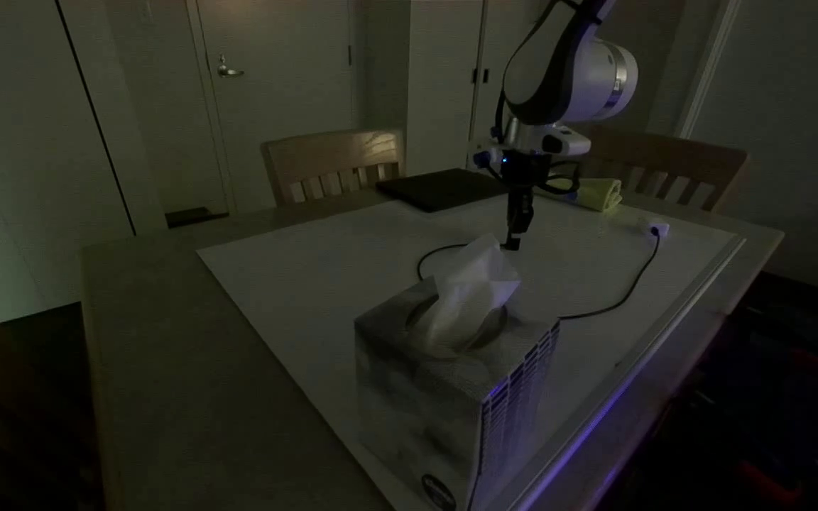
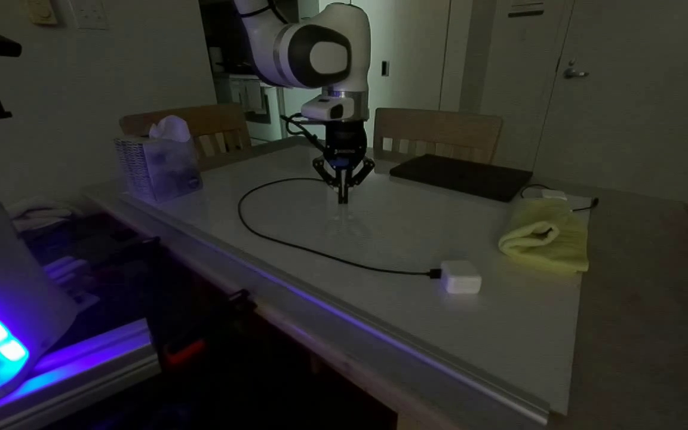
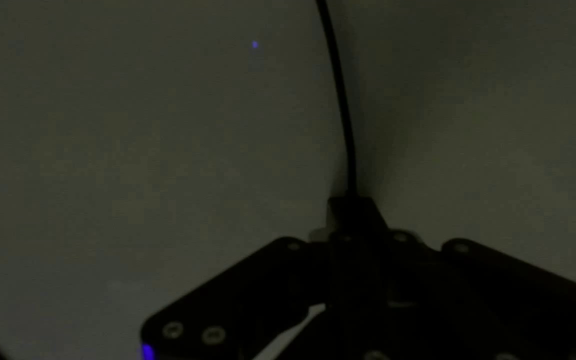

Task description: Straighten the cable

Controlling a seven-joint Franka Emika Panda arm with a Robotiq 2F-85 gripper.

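The step in hand looks like the pull itself, with most of it left to do. The gripper (image 2: pixel 343 200) has its fingers together, and in the wrist view the cable (image 3: pixel 343 97) runs straight in between the tips, so I judge them clamped on it. In an exterior view the cable leaves the plug (image 2: pixel 461 278), sweeps away from it, then bends round in a wide curve to the gripper, well apart from the plug. The gripper hides the last stretch, so I cannot tell how near the cable's end the hold is.

The next move probably calls for drawing the held part farther from the plug, low and slowly, until the curve runs out. The plug looks light and simply rests on the board (image 2: pixel 404 230); it may slide once the cable goes taut.

The box (image 2: pixel 171 170) stands well apart from the plug, beyond the cable's outer bend, and a pull swung that way could knock it. On the plug's side away from the box, the towel (image 2: pixel 562 248) lies folded near it. Past the towel from the plug come a white block (image 2: pixel 554 194) and a dark pad (image 2: pixel 462 177), which seem off the line of that pull.
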